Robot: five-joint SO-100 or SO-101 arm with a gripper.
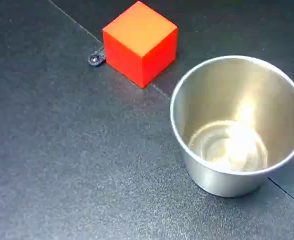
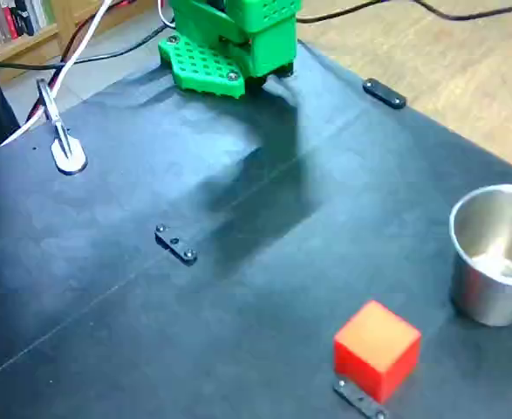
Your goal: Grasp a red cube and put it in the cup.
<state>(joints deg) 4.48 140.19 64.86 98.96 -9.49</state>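
The red cube (image 1: 139, 42) rests on the black table, up and left of the cup (image 1: 239, 125) in a fixed view, a short gap apart. In the other fixed view the red cube (image 2: 376, 347) sits near the front edge, with the cup (image 2: 493, 253) at the right edge. The shiny steel cup stands upright and holds nothing. Only the arm's green base (image 2: 229, 39) shows, at the far end of the table. No gripper appears in either fixed view.
A small black metal bracket (image 2: 175, 243) lies mid-table, another bracket (image 2: 384, 92) at the far right, and one bracket (image 2: 360, 400) touches the cube's front. A clamp (image 2: 59, 131) and cables (image 2: 72, 52) sit at the far left. Wooden floor lies beyond the table edge.
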